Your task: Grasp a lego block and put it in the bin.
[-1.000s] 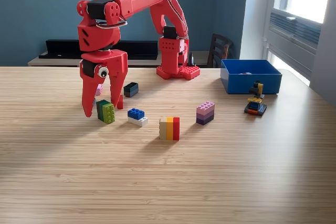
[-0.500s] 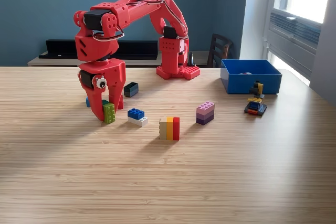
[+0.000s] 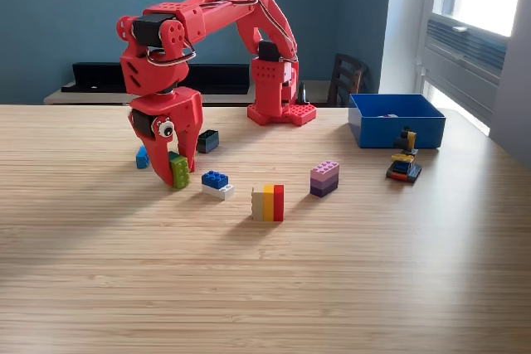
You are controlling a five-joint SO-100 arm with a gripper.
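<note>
Clamped between my two red fingers, my pincer (image 3: 174,173) grips a green lego block (image 3: 179,171) in the left middle of the frame, low over the wooden table (image 3: 265,288); whether the block touches the wood, I cannot tell. Just left of my pincer a small light blue brick (image 3: 143,157) lies on the table, and behind it, a little to the right, sits a dark blue brick (image 3: 207,141). Right of my fingers rests a blue-on-white block pair (image 3: 216,185), then a cream, yellow and red stack (image 3: 268,203) near centre, then a purple stack (image 3: 324,178). My red base (image 3: 280,112) stands at the table's far edge. The bin (image 3: 397,120) sits at the upper right, well apart from me, with a small multicoloured brick figure (image 3: 404,160) just in front of it.
</note>
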